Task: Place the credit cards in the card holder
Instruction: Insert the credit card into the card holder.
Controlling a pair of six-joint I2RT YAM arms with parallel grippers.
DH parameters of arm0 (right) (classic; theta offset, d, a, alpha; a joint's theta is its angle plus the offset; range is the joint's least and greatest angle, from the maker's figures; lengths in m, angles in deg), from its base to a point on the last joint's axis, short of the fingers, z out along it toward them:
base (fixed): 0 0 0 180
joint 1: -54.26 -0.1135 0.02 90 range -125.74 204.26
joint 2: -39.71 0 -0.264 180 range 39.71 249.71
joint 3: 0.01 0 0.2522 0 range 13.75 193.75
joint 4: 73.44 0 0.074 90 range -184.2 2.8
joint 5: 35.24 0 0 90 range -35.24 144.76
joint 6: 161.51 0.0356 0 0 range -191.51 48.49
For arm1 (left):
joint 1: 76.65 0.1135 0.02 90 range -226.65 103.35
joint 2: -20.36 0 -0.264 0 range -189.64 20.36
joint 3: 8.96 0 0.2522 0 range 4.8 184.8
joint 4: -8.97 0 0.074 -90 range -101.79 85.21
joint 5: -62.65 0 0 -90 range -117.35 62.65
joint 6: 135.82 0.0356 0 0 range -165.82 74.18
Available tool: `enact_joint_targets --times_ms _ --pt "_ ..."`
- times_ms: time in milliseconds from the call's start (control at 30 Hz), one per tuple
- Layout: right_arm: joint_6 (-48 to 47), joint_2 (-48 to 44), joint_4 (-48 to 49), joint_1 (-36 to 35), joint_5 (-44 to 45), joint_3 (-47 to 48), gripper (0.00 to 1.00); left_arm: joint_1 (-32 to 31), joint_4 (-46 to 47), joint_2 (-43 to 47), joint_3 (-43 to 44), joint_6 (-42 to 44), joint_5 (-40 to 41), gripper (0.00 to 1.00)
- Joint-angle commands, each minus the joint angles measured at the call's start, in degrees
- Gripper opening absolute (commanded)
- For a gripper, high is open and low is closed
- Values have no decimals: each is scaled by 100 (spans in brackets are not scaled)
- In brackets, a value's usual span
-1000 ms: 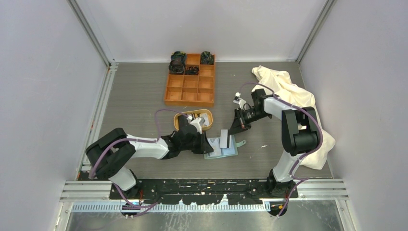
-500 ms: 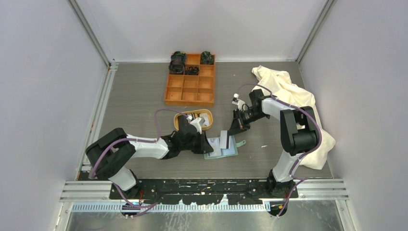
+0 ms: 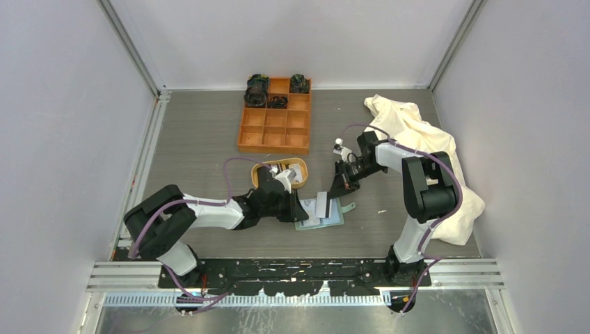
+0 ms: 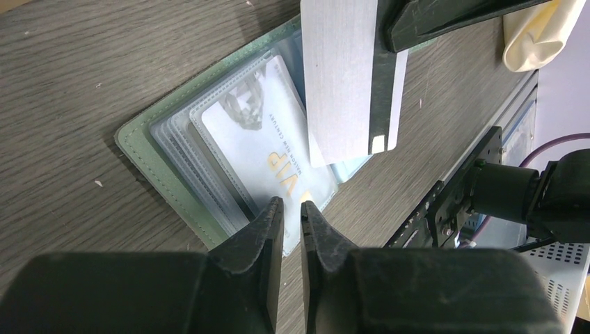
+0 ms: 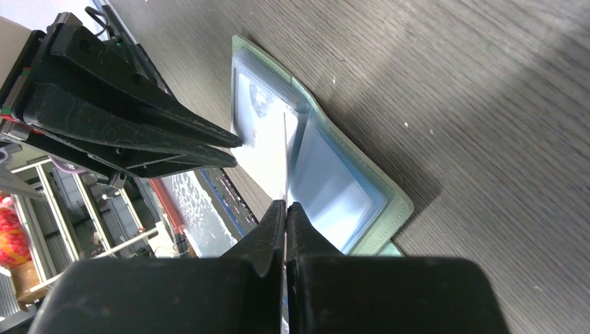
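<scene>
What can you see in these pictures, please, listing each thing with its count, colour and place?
card holder: one, sage green, open on the table, near centre
grey card: one, silver-grey, held over the holder
VIP card: one, white, in the holder's clear pocket
tray: one, tan, oval, just beyond the holder
tray cards: count unclear, pale, inside the tray
box: one, orange, twelve compartments, far centre
dark items: a few, black, in the box's far compartments
cloth: one, cream, far right
table: one, grey wood-grain
left gripper: one, black, nearly closed at the holder's pockets
right gripper: one, black, shut on the grey card
</scene>
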Motion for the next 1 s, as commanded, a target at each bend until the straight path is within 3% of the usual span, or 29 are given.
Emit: enact_joint_targets --times_ms 0,667,967 --pt "175 -56 176 -27 -160 -148 1 60 -37 -52 -107 95 37 17" --pt "954 235 639 -221 -259 -479 1 177 -55 311 -202 38 -35 27" --pt "1336 392 719 -226 -187 -539 1 186 -572 833 -343 89 280 30"
